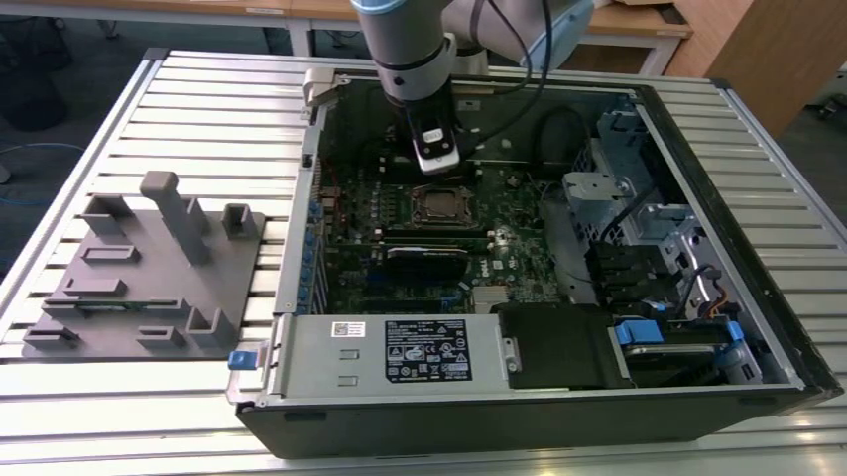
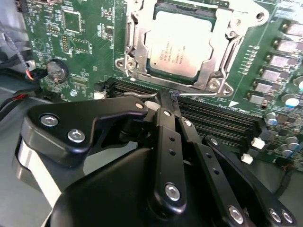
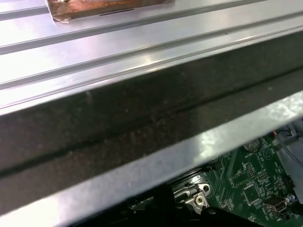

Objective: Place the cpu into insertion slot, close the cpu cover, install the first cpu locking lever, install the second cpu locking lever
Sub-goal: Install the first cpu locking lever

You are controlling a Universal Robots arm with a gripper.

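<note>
Slatted metal counter [image 1: 198, 109] carries open PC case [image 1: 741, 297]; cpu [image 2: 182, 45] sits in insertion slot [image 2: 130, 45] w/ cpu cover [image 2: 222, 56] down, just beyond the jaws [image 2: 171, 105], pinched together, holding nothing.

We read this as a lab or workshop bench. An open desktop computer case [image 1: 556, 268] lies on a slatted aluminium table [image 1: 212, 109], green motherboard [image 1: 397, 213] exposed. A grey moulded fixture block [image 1: 139, 273] sits on the table, well apart from the jaws, toward the exterior view's left. Wooden desks [image 1: 636, 20] stand beyond the table over dark carpet [image 1: 79, 50]. The robot arm [image 1: 404, 50] reaches into the case.
</note>
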